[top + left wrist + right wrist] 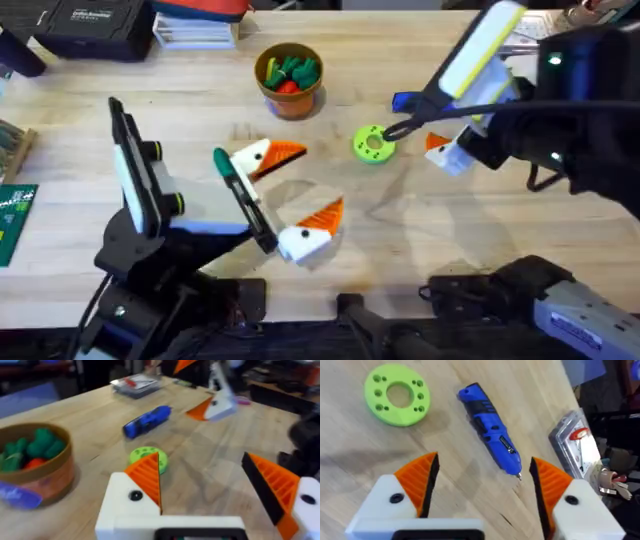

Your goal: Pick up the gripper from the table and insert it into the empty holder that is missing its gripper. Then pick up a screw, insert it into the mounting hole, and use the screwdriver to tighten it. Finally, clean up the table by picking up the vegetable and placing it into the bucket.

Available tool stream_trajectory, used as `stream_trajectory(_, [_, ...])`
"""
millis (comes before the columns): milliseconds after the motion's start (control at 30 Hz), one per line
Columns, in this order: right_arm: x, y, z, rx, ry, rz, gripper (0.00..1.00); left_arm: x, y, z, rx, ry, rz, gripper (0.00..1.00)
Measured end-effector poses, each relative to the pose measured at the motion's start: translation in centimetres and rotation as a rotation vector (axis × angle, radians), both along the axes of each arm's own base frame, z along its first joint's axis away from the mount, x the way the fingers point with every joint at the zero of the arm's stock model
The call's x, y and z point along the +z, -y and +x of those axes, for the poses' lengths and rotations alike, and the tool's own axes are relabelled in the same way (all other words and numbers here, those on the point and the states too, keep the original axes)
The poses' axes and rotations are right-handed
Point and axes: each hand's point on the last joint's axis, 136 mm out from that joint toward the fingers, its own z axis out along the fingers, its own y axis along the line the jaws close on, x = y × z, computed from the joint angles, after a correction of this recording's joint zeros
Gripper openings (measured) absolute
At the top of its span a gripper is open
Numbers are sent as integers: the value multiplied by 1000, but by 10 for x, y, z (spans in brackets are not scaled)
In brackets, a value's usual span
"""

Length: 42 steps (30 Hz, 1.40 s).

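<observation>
1. Lowering squarely over the screwdriver (490,430) seemed the best approach for the right end effector (482,485), which hovered open just above it.
2. Beyond it on the bench (80,220) lay the green disc (373,143), then the bucket (290,92); the left end effector (295,195) also gaped open.

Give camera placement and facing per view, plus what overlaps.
Overhead: above the arm bases, looking down and forward over the wooden table; both arms show.
Left wrist: on the left arm, looking low across the table past the left gripper, fingers open.
Right wrist: on the right arm, looking down past the open right gripper.
Shared: bright green round disc and stubby blue screwdriver.
</observation>
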Motion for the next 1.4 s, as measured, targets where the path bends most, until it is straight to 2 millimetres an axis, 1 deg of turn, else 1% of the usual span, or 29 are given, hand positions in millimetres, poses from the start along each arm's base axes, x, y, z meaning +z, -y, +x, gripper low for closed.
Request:
stream_trajectory(67, [8, -3, -3, -4, 27, 30, 994, -1, -9, 8, 77, -54, 20, 985])
stream_trajectory(133, [15, -7, -6, 1, 51, 55, 994, 6, -20, 14, 165, -112, 49, 985])
stream_trajectory(167, [22, -12, -9, 10, 79, 81, 994, 22, -43, 22, 315, -209, 120, 985])
stream_trajectory(200, [25, -13, -8, 14, 88, 87, 994, 26, -53, 26, 379, -252, 154, 985])
stream_trajectory(267, [28, -15, -7, 16, 102, 99, 994, 28, -72, 32, 502, -351, 222, 985])
stream_trajectory(333, [30, -17, -5, 17, 114, 108, 994, 24, -90, 41, 626, -451, 295, 985])
stream_trajectory(400, [33, -18, -3, 16, 128, 117, 994, 16, -104, 53, 731, -530, 357, 985])
stream_trajectory(467, [35, -18, -2, 15, 134, 120, 994, 1, -114, 64, 821, -611, 402, 985])
stream_trajectory(567, [35, -19, -2, 13, 134, 122, 994, -28, -133, 73, 959, -769, 420, 985])
stream_trajectory(667, [35, -19, -2, 13, 134, 122, 994, -47, -153, 78, 1107, -918, 348, 985])
stream_trajectory(767, [35, -19, -2, 13, 134, 122, 993, -55, -170, 83, 1222, -1013, 241, 985])
stream_trajectory(833, [35, -19, -2, 13, 134, 122, 994, -60, -176, 87, 1267, -1055, 181, 985])
stream_trajectory(900, [35, -19, -2, 13, 134, 122, 994, -66, -178, 88, 1284, -1094, 160, 985])
stream_trajectory(1133, [35, -19, -2, 13, 134, 122, 994, -98, -174, 84, 1294, -1239, 223, 985])
stream_trajectory(1300, [35, -19, -2, 13, 134, 122, 994, -120, -173, 84, 1300, -1309, 277, 990])
stream_trajectory(1333, [35, -19, -2, 13, 134, 122, 994, -124, -173, 83, 1304, -1323, 284, 965])
stream_trajectory(1400, [34, -19, -2, 13, 132, 122, 994, -130, -173, 81, 1305, -1348, 303, 677])
